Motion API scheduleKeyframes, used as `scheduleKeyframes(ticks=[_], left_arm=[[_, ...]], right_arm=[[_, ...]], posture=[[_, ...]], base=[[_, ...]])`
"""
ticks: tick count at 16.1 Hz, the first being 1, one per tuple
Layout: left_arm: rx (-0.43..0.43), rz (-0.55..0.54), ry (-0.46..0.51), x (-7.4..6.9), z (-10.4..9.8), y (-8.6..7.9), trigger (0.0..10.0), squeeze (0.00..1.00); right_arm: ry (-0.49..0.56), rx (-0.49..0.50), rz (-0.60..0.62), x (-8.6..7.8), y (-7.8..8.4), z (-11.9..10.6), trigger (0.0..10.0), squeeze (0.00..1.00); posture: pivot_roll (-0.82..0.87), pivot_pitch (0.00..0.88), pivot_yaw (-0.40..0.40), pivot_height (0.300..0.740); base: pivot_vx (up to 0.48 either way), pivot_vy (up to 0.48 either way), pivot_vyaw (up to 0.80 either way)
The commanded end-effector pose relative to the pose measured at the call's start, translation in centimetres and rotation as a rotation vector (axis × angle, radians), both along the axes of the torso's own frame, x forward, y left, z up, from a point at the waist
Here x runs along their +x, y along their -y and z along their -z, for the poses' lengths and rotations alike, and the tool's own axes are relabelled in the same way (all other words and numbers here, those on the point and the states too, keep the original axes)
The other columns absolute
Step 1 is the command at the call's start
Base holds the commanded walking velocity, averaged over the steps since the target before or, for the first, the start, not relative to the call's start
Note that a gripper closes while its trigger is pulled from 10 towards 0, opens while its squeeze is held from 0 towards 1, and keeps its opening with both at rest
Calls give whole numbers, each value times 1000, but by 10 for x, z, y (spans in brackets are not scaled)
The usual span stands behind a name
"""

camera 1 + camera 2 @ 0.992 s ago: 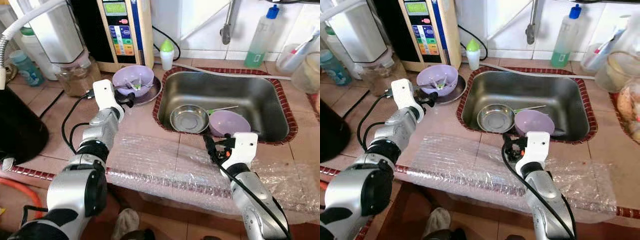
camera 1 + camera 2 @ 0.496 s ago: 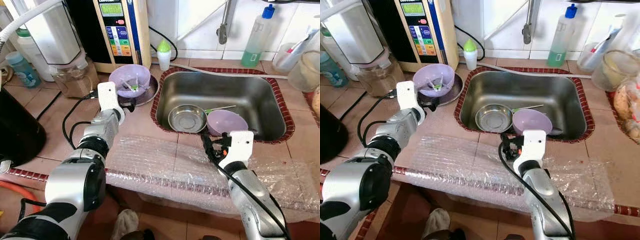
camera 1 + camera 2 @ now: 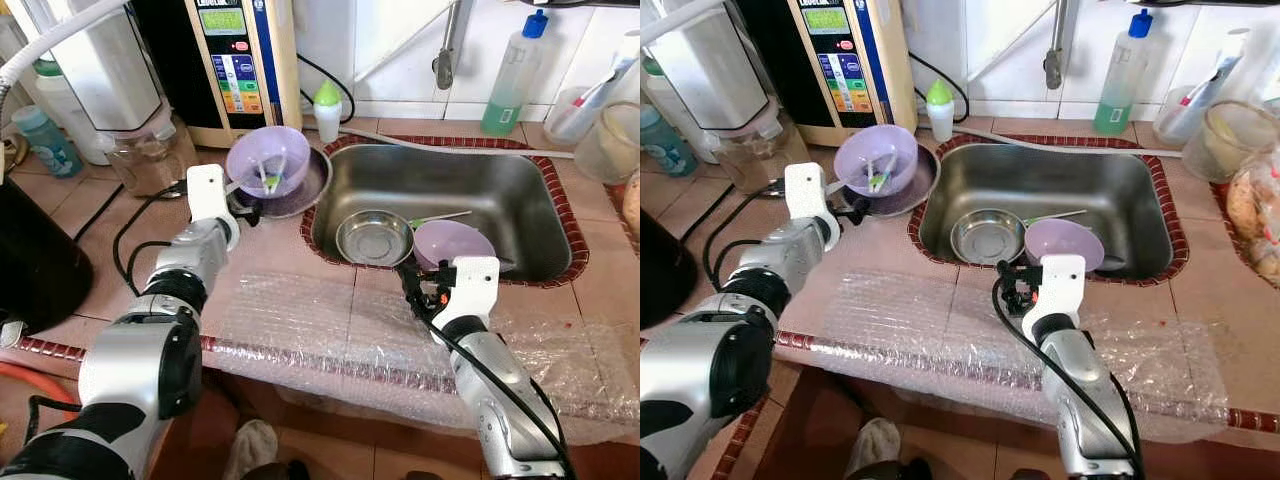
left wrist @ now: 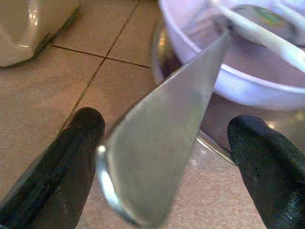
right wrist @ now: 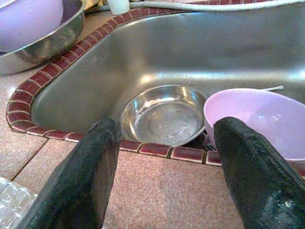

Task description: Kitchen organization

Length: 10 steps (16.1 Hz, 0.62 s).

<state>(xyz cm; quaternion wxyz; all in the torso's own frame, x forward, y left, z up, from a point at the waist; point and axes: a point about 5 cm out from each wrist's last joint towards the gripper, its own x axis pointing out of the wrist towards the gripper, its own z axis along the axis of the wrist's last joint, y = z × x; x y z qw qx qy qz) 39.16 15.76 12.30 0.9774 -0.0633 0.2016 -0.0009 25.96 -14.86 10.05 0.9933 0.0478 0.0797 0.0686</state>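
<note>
Eye view: left end effector (image 3: 243,203) reaches the purple bowl (image 3: 268,160) at 11 o'clock of the sink (image 3: 520,195).

Left wrist: fingers (image 4: 78,138) wide around a metal utensil (image 4: 162,124); it could slip.

Right wrist: right end effector (image 5: 162,157) wide, empty, facing the steel dish (image 5: 163,114).

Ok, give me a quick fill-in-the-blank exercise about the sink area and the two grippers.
1. The steel dish and a purple bowl lie inside the ____.
2. The other purple bowl sits on a steel plate on the counter, to the ____ of the sink.
3. The right gripper hangs over the sink's near edge with its fingers ____.
4. The bottle with green liquid has a ____ cap.

Missing words: sink; left; open; blue
</note>
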Motion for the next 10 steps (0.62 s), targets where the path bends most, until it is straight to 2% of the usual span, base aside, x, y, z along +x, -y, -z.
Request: scheduleKeyframes(ticks=[1, 5, 10], left_arm=[[15, -15, -64, -7, 14, -9, 10000, 0], [20, -35, -72, -9, 14, -19, 10000, 0], [28, -47, -61, -7, 4, -31, 10000, 0]], right_arm=[[-25, 4, -16, 1, -5, 5, 10000, 0], [-19, 6, -25, 5, -6, 6, 10000, 0], [-13, 8, -33, 12, -9, 8, 10000, 0]], posture=[[-114, 0, 145, 740], [-97, 0, 139, 740], [-65, 0, 135, 740]], base=[[0, 0, 0], [0, 0, 0], [0, 0, 0]])
